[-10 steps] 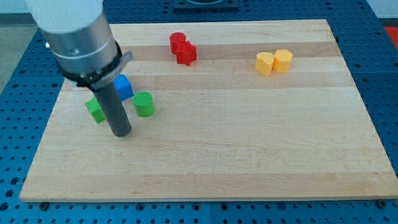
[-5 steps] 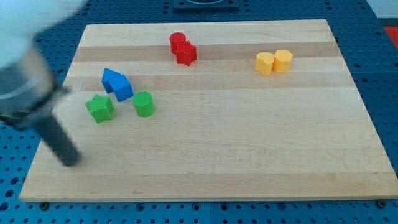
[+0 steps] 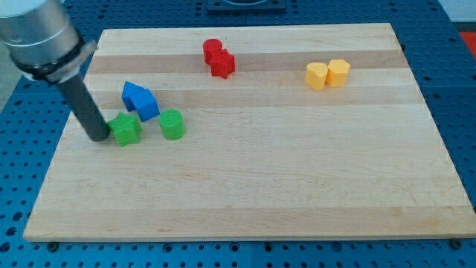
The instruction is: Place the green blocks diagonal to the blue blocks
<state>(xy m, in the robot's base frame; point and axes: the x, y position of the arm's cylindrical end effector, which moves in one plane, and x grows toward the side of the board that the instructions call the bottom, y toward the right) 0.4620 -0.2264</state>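
Two blue blocks (image 3: pixel 140 100) sit touching each other at the board's left. A green star-shaped block (image 3: pixel 126 129) lies just below and left of them. A green cylinder (image 3: pixel 172 123) lies below and right of them. My tip (image 3: pixel 99 137) rests on the board against the left side of the green star block.
Two red blocks (image 3: pixel 218 57) sit together near the view's top centre. Two yellow blocks (image 3: pixel 327 74) sit together at the upper right. The wooden board (image 3: pixel 297 171) lies on a blue perforated table.
My tip swung from between the green blocks out to the lower left, then came back up against the green star's left side. The star has shifted slightly to the right.
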